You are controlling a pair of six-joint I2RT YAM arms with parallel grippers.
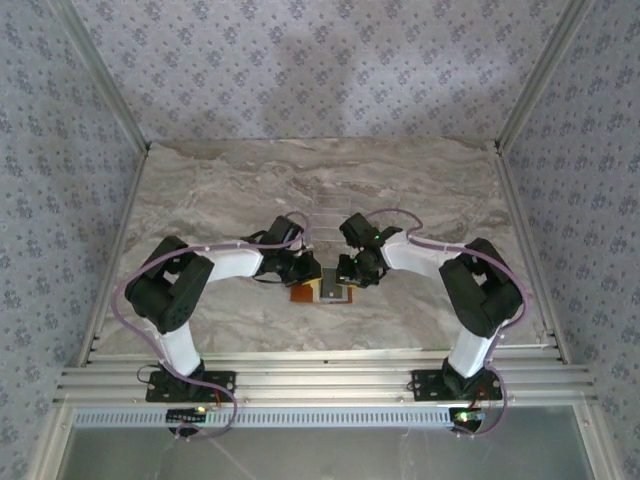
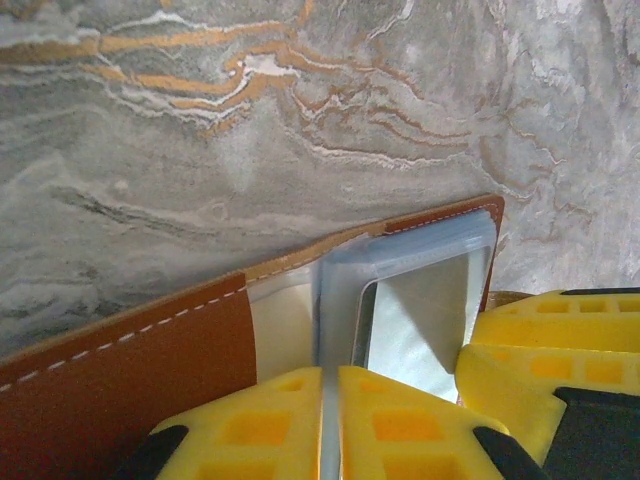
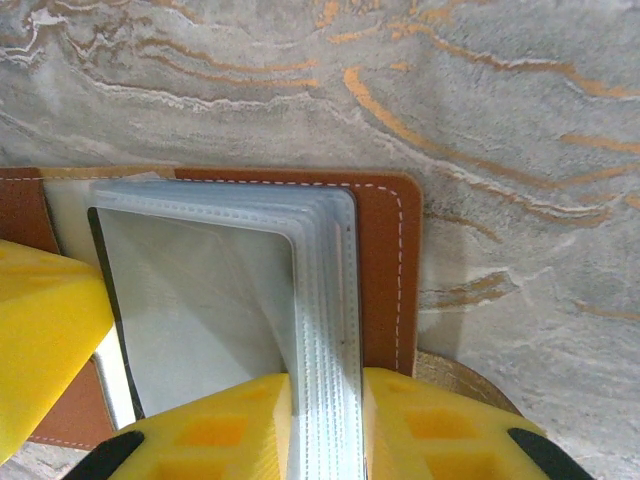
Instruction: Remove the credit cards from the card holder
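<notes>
One card holder (image 1: 318, 293) lies opened flat on the counter (image 1: 250, 190), between the two arms, with both grippers down on it. The left gripper (image 2: 330, 400) is clenched on a single plastic sleeve (image 2: 400, 250) and stands it up on edge. The right gripper (image 3: 325, 400) is clamped on a stack of sleeves (image 3: 325, 300) at the other side; they are too tightly packed to count. Holding the pages apart like this looks meant to fan the book of sleeves open, so that a pocket mouth is exposed while the brown cover stays pinned to the counter. In the right wrist view a thin dark edge and a pale strip beside it, likely the two credit cards (image 3: 112, 380), sit behind the open sleeve, inside the holder, though I cannot tell for sure. Neither gripper has a card, so by my reading none is out yet. With both grippers busy on sleeves, one would have to let go to pull a card.
</notes>
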